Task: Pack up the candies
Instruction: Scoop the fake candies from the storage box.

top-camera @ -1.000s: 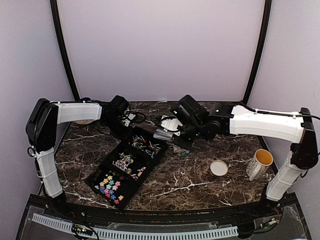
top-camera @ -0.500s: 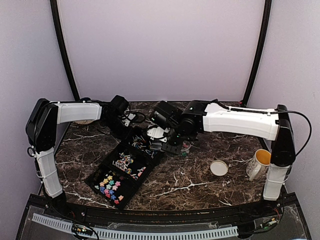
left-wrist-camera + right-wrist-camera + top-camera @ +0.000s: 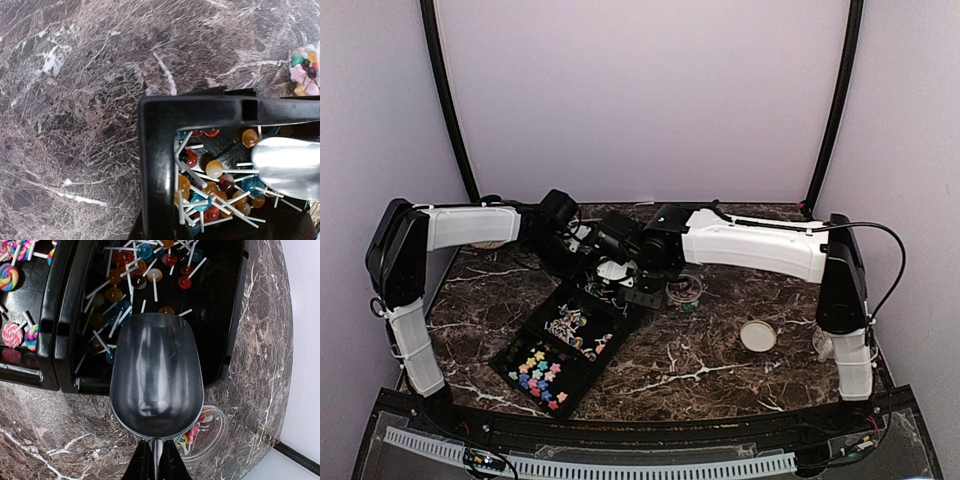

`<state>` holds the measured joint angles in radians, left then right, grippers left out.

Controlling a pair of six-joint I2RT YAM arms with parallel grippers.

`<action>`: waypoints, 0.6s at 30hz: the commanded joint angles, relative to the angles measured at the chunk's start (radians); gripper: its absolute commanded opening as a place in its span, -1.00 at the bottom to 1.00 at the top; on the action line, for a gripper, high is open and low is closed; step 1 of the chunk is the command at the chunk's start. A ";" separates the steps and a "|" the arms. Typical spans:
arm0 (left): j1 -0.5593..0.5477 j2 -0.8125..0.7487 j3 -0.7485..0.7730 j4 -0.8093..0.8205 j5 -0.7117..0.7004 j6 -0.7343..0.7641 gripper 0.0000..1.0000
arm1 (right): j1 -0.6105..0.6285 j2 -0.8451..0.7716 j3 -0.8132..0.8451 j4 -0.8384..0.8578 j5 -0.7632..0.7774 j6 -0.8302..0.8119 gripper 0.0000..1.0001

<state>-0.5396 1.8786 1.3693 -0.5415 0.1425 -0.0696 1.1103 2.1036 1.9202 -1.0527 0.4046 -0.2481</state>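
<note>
A black three-part tray [image 3: 515,352] holds the candies. Star-shaped blue, pink, yellow and green sweets [image 3: 540,372] fill the near part, swirl lollipops [image 3: 572,328] the middle, small ball lollipops [image 3: 610,292] the far part. My right gripper [image 3: 638,268] is shut on the handle of a metal scoop [image 3: 156,375]. The scoop is empty and hangs over the far part [image 3: 125,285]. My left gripper [image 3: 159,232] is shut on the tray's rim [image 3: 160,150] at its far corner. The scoop's tip [image 3: 287,160] shows in the left wrist view.
A clear round container [image 3: 685,290] with a few sweets stands right of the tray, partly under the scoop [image 3: 212,432]. A round tan lid [image 3: 757,336] lies further right. The right arm's base hides most of a mug [image 3: 820,345].
My right arm has swung left with the scoop, from higher up above the tray's right edge down to over its far part. The left arm has stayed in place.
</note>
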 commanded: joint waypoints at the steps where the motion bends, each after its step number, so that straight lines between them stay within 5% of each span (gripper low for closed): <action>1: -0.015 -0.116 -0.012 0.081 0.016 0.006 -1.00 | 0.014 0.053 0.051 -0.033 0.010 0.005 -1.00; 18: -0.026 -0.120 -0.022 0.105 0.063 0.017 -1.00 | 0.000 0.118 -0.101 0.366 -0.083 0.059 -1.00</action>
<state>-0.5518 1.8450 1.3319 -0.5228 0.1295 -0.0639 1.1137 2.1677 1.8877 -0.8051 0.3592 -0.2314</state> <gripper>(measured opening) 0.101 0.081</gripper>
